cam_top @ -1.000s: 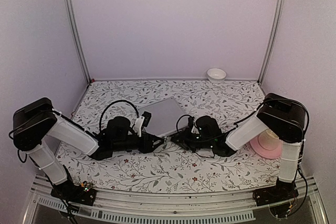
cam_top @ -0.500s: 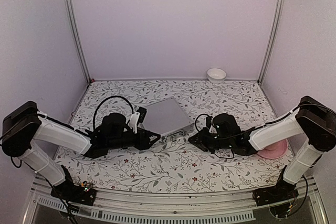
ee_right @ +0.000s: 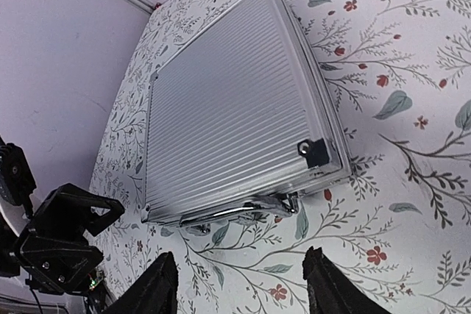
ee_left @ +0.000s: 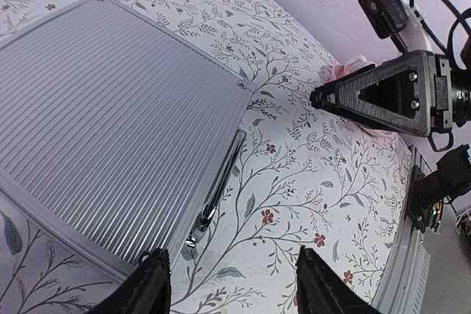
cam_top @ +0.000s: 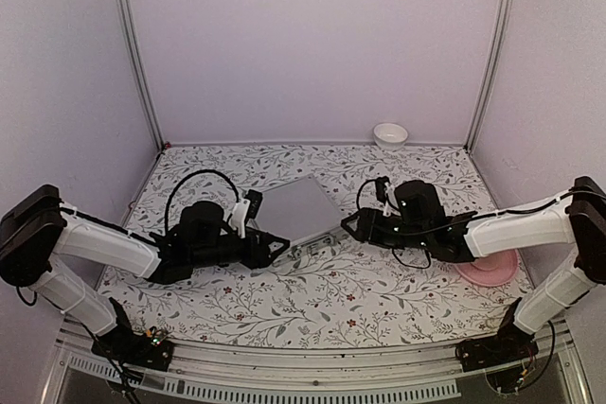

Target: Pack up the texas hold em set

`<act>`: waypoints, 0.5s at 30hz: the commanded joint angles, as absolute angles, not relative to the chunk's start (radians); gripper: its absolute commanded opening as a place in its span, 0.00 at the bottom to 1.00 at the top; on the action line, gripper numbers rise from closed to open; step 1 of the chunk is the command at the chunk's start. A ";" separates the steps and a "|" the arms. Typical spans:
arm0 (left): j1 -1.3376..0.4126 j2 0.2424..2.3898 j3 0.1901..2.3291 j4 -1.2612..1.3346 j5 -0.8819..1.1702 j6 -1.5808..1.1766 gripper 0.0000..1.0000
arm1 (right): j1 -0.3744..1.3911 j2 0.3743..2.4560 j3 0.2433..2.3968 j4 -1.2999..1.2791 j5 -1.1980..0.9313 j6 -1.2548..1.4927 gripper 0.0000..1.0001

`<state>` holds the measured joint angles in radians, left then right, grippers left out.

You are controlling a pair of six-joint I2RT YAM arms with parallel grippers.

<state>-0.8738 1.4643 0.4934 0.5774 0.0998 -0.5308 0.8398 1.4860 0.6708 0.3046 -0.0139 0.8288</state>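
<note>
Nearest the arm bases, the left hand [cam_top: 281, 247] lies low over the floral tabletop [cam_top: 312, 305], right at the near corner of the briefcase [cam_top: 298, 205]. Its two fingers [ee_left: 153, 288] are spread wide, with only patterned surface between them and nothing in their grip. The handle [ee_left: 218, 185], a slim chrome bar, runs along the near edge of the briefcase, just ahead of this hand and apart from both fingertips. The briefcase itself is closed and lies flat, its ribbed silver lid facing up, turned at an angle to the tabletop's edges. At the right corner of the briefcase the right hand [cam_top: 347, 225] points toward the case, near it but not touching. In its own wrist view its fingers are likewise parted wide and empty, with the handle side of the case ahead of them. That view also shows a small black fitting [ee_right: 316, 153] on the lid, at the corner just beside the handle's end. Well to the right of the briefcase, a pink plate [cam_top: 488, 272] lies partly hidden under the right forearm. Beyond the briefcase, against the far wall, stands a small white bowl [cam_top: 390, 133]
</note>
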 commanded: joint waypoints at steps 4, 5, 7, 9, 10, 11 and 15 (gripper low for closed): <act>-0.862 1.444 0.512 0.587 0.081 -0.545 0.62 | 0.809 1.625 0.862 0.270 -0.208 0.581 0.63; -0.862 1.438 0.508 0.591 0.072 -0.548 0.63 | 0.809 1.650 0.887 0.262 -0.234 0.556 0.64; -0.859 1.427 0.494 0.599 0.053 -0.557 0.65 | 0.810 1.700 0.934 0.242 -0.270 0.528 0.64; -0.854 1.417 0.484 0.606 0.046 -0.567 0.67 | 0.809 1.747 0.968 0.235 -0.296 0.506 0.63; -0.851 1.413 0.480 0.607 0.043 -0.570 0.68 | 0.809 1.762 0.981 0.232 -0.306 0.498 0.64; -0.848 1.410 0.477 0.605 0.041 -0.569 0.68 | 0.809 1.776 0.995 0.228 -0.309 0.493 0.64; -0.795 1.388 0.462 0.566 0.046 -0.575 0.70 | 0.804 1.791 1.011 0.221 -0.280 0.492 0.64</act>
